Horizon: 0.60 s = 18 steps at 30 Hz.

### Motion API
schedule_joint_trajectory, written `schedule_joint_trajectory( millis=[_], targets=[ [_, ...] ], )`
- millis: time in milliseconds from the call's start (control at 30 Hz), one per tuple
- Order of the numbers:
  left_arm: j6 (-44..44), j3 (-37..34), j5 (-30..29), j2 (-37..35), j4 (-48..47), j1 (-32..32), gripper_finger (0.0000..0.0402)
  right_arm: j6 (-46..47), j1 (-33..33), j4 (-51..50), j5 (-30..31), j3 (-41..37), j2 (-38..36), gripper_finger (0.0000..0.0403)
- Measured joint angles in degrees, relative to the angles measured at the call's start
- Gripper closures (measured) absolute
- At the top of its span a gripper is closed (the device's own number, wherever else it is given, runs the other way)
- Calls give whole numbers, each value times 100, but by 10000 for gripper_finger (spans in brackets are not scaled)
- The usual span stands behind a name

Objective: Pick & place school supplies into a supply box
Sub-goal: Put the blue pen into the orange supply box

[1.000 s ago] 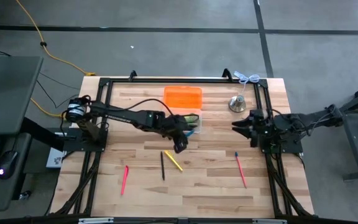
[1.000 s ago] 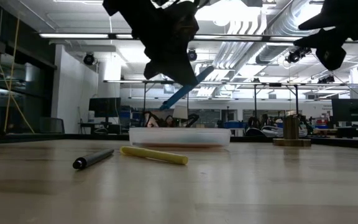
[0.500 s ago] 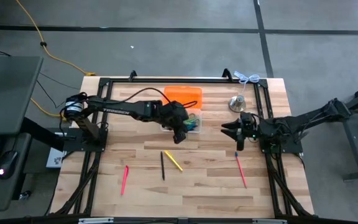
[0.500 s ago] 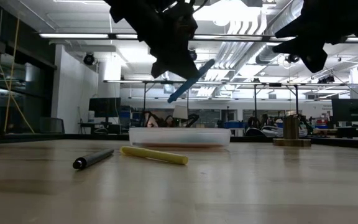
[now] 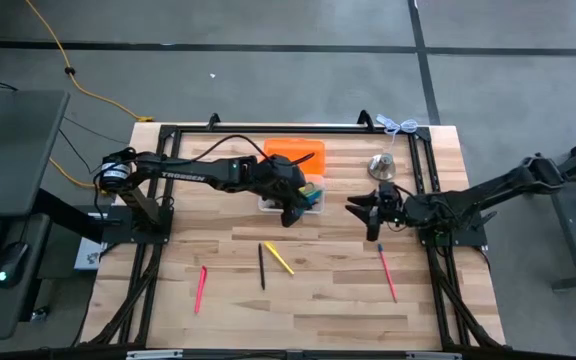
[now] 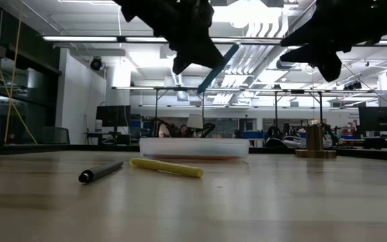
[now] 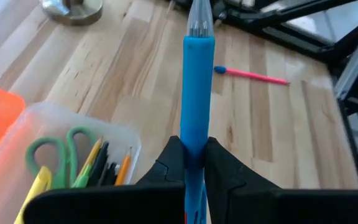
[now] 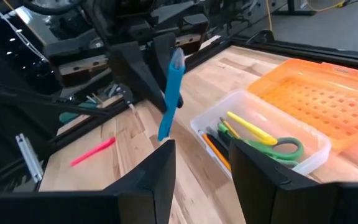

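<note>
While clamped, blue pen [image 7: 198, 93] hides its tip | box [image 7: 114, 132] cropped

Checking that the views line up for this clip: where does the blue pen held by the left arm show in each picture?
High view: partly hidden under the left hand, at the supply box's near edge.
Low view: blue pen, slanted, top centre, above the box.
Left wrist view, upright, centre, pinched between the fingers.
Right wrist view, upper centre.
Shared landmark: the supply box.
</note>
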Motion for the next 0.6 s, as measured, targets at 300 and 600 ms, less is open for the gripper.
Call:
schedule_joint_trajectory(
  millis=[300,600],
  targets=[
    [-1,0,279,-2,335,0,350,-100,-19,934,354,0,675,274],
    [61,0,540,-158,599,-13,350,-133,-498,1925,-389,1,1016,274]
  ],
)
